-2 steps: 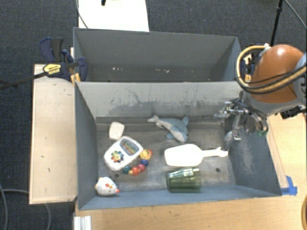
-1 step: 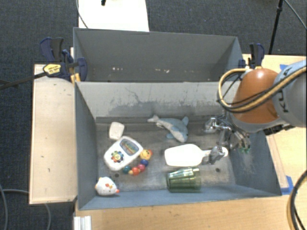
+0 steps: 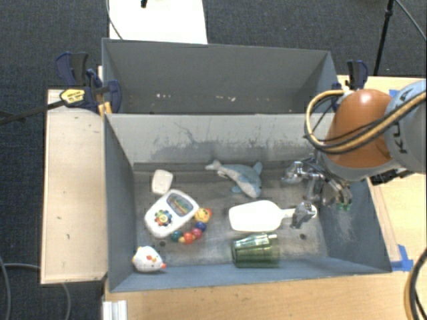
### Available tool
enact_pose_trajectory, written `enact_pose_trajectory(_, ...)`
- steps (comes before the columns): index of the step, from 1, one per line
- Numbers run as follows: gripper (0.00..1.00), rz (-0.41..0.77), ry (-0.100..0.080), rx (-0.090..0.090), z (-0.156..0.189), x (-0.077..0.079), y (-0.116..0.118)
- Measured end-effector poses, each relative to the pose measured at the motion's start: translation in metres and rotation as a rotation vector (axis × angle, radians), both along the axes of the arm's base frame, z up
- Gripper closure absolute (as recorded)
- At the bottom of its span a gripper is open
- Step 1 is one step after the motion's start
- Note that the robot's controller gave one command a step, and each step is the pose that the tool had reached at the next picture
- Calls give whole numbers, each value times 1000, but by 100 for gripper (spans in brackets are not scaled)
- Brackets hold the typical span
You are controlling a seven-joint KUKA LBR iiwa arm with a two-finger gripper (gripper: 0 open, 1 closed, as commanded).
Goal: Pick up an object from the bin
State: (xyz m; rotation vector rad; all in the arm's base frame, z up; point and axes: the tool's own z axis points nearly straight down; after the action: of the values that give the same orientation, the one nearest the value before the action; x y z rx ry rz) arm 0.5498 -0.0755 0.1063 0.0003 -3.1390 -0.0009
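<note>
End effector [image 3: 301, 195] low in the bin [image 3: 121, 199] — just beside the white paddle [image 3: 253, 216].

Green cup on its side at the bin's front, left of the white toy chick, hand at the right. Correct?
Not quite: in the camera view the green cup lies right of the white toy chick, not left. On its side at the front, hand at the right: yes.
</note>
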Motion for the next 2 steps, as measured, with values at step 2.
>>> enact_pose_trajectory(2,0,-176,-11,0,-12,5,7)
